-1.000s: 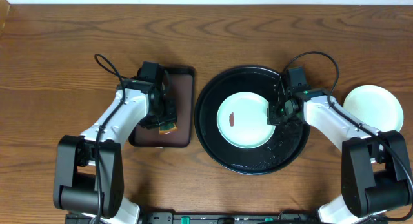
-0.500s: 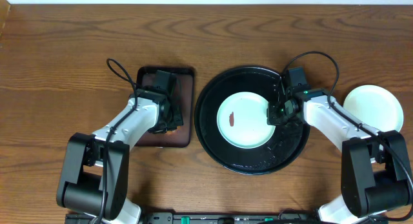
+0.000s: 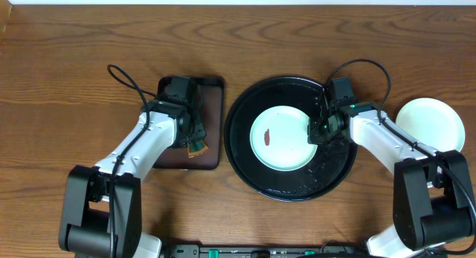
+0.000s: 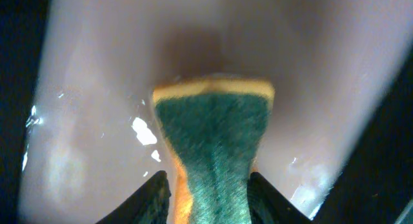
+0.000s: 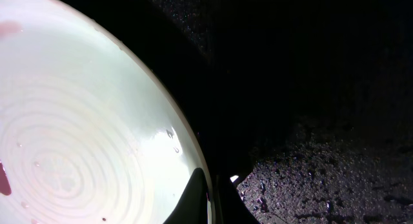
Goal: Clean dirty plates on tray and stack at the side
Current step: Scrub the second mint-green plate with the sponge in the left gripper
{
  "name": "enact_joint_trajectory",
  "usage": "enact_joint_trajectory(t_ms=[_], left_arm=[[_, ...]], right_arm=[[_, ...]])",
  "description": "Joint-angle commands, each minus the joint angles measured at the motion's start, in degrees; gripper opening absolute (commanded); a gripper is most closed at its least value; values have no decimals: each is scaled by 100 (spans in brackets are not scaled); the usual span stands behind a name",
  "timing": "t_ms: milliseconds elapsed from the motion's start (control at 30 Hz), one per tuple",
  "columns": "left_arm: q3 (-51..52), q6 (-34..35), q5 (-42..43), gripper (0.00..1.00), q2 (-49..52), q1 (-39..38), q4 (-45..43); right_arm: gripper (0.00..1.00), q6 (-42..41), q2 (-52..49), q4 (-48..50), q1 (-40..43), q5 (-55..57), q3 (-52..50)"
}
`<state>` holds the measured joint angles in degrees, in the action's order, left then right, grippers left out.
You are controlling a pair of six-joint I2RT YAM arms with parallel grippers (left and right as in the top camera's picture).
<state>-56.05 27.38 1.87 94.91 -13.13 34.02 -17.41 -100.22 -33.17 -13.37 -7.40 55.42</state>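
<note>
The left gripper (image 4: 208,188) pinches the sponge (image 4: 213,121). The smeared plate (image 3: 279,143) lies well to its right, its right rim clamped by the right gripper (image 5: 211,188).

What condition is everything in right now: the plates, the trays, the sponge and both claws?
left gripper: closed on the sponge
sponge: pinched narrow, over the brown tray
brown tray: wet and glistening
right gripper: closed on the rim of the smeared plate
smeared plate: dirty, with a red smear, lying in the black tray
black tray: wet with droplets
side plate: on the table, looks clean
</note>
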Motion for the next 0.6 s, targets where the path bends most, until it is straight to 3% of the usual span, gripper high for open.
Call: enact_joint_trajectory(t_ms=[0,67,267,333,567], left_arm=[[96,214,-146,36,-7,-55,-181],[157,216,-140,29,81,-109,-227],[164,212,-94,19,608,-168,-227],[162,197,-83,8,686,-168,-195],[-522,-205,118,7,197,-170,599]], right_arm=[[1,9,4,20,13,586,-94],[1,9,4,20,13,586,-94],[1,9,4,17,13,586,-94],[1,9,4,20,13,586,-94],[1,11,4,20,13,586,-94]])
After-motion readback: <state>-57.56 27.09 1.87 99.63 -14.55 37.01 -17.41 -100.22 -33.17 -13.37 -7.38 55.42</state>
